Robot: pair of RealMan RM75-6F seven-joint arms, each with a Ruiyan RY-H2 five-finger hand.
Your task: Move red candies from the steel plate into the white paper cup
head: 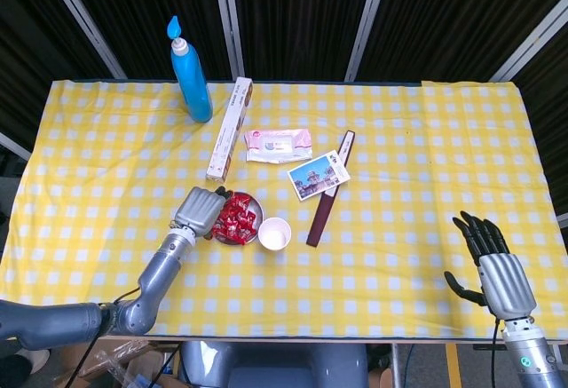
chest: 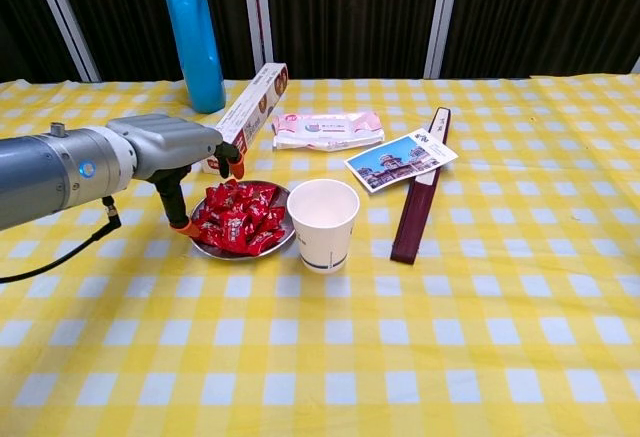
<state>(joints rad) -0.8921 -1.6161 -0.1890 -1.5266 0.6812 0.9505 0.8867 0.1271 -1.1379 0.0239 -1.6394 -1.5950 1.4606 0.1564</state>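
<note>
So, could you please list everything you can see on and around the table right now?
Tablecloth: one, yellow-and-white check, covering the table.
Bottle: one, blue, far left, upright.
Long box: one, white, right of the bottle.
Wipes pack: one, pink-white, centre back.
Postcard: one, lying on the dark flat case.
Steel plate: one, beside the cup.
Red candies: a pile, on the plate.
White paper cup: one, upright, looks empty.
Left hand: over the plate's left edge.
Right hand: open, near right.

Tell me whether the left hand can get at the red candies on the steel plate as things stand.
Probably yes. The left hand is open at the steel plate's left rim, fingers over the red candies. Nothing lies between; the white paper cup stands on the far side.
</note>
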